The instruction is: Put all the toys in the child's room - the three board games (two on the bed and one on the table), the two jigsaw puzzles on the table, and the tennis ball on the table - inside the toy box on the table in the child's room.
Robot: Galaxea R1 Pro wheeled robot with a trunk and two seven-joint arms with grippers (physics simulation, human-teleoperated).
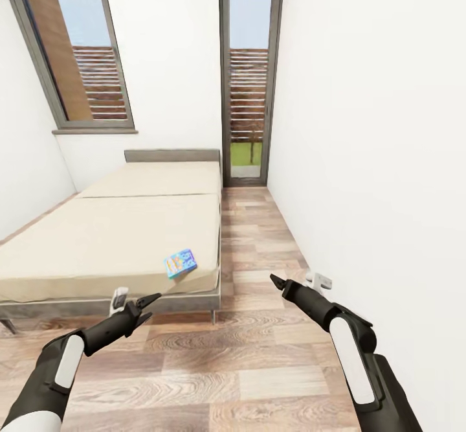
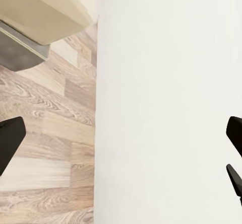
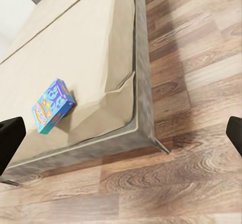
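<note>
So the robot's parked on the wood-plank floor (image 1: pixel 259 367) at the near end of the low wide bed with the plain cream mattress on a dark grey frame (image 1: pixel 97 244), and this looks like the approach-to-pick step for a game on the bed. The one game showing is the small blue cardboard board game box with bright cartoon print (image 1: pixel 180 263), lying flat near the bed's near right corner, a bit in from the edge; the right wrist view shows it well (image 3: pixel 52 105). Both arms are held out low over the floor, short of the bed. The left gripper (image 1: pixel 146 308) has its fingers spread apart with nothing between them, and the right gripper (image 1: pixel 277 283) also holds nothing, with its fingertips (image 3: pixel 10 141) sitting wide at the frame edges. Next move probably calls for rolling closer, since the box looks out of reach, then bringing a gripper down over it. No bench or toy box in sight here, so hauling it there comes later.
</note>
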